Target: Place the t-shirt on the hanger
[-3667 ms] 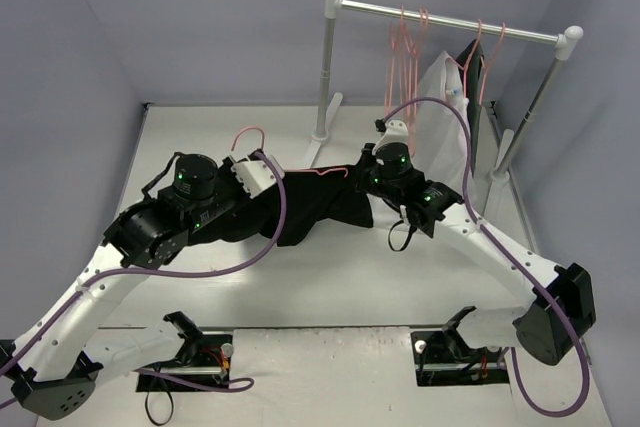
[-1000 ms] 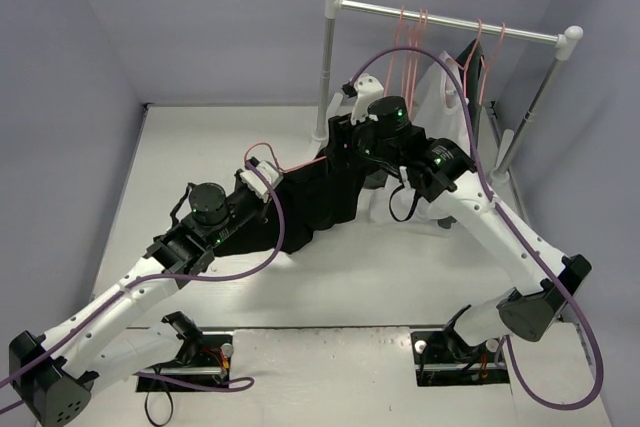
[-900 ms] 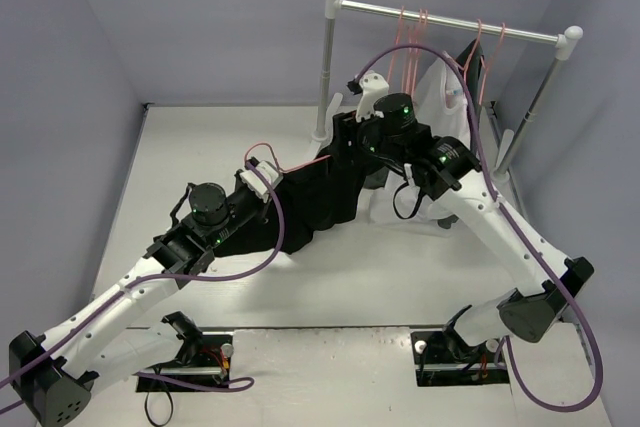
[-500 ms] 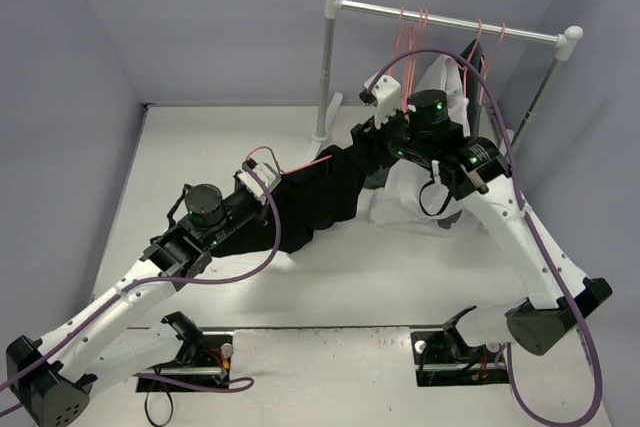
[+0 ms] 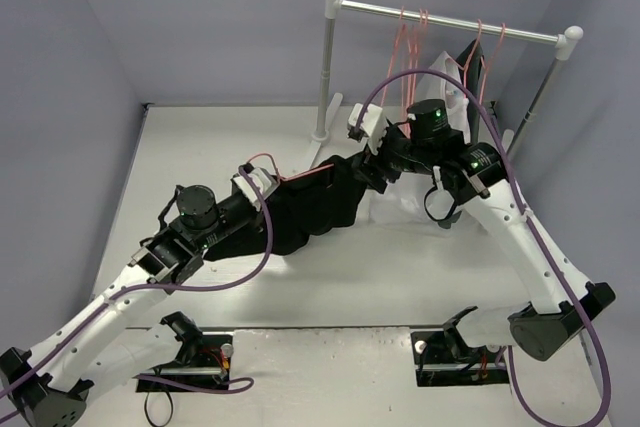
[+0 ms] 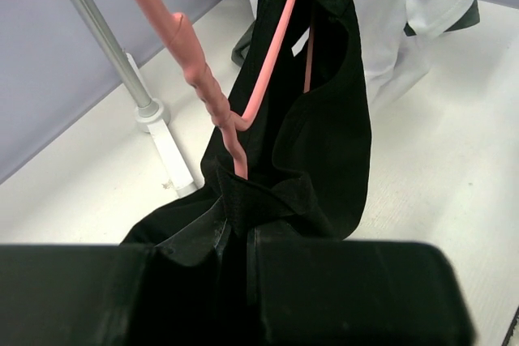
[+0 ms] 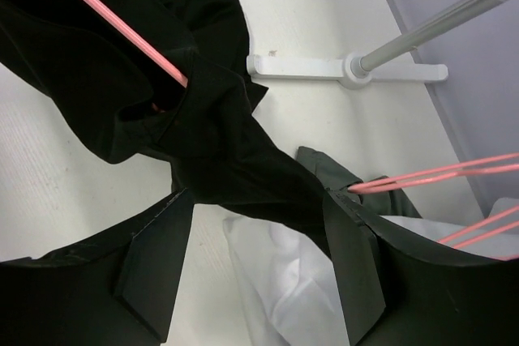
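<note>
The t-shirt (image 6: 332,143) is threaded on the hanger (image 6: 270,54); the right wrist view shows the right claw (image 7: 258,200) apart, and the left claw (image 5: 252,183) clamps it.

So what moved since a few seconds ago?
The right gripper carried its end of the shirt toward the rack, and its jaws now stand open around the cloth. The left gripper moved slightly toward the middle. Unchanged: it stays shut on the shirt, with the hanger inside.
</note>
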You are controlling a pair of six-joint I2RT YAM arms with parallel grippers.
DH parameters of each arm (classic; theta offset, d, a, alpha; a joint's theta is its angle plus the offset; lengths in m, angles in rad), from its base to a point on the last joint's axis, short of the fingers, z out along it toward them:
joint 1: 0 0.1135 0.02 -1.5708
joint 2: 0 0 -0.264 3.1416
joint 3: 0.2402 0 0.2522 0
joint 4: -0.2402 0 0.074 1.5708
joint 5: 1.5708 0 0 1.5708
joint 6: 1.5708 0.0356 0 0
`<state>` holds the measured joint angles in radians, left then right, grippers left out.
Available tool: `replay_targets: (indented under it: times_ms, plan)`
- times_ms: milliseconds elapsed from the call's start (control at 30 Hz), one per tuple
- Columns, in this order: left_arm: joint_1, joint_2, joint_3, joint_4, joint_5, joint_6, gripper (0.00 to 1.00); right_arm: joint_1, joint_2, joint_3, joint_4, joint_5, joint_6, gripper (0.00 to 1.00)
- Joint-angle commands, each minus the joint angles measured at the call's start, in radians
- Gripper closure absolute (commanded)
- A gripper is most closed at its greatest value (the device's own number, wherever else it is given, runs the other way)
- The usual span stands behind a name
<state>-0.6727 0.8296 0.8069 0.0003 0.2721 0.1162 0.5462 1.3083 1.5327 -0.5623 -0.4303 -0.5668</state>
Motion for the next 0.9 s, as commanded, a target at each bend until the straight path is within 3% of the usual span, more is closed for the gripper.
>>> replay_targets:
  times_ms: [0,633,733,867]
  plan:
    - [0.007,-0.032,0.091,0.042,0.038,-0.002,1.00,0.018,0.019,0.043,0.021,-0.052,-0.064,0.38]
    - [0.005,-0.023,0.194,-0.138,0.173,0.036,1.00,0.116,0.046,-0.016,0.022,0.008,-0.093,0.36]
    - [0.006,-0.021,0.196,-0.148,0.180,0.044,1.00,0.116,0.041,-0.026,0.021,0.003,-0.091,0.41]
    - [0.007,-0.006,0.219,-0.192,0.175,0.073,1.00,0.116,0.020,-0.048,0.019,-0.002,-0.088,0.64]
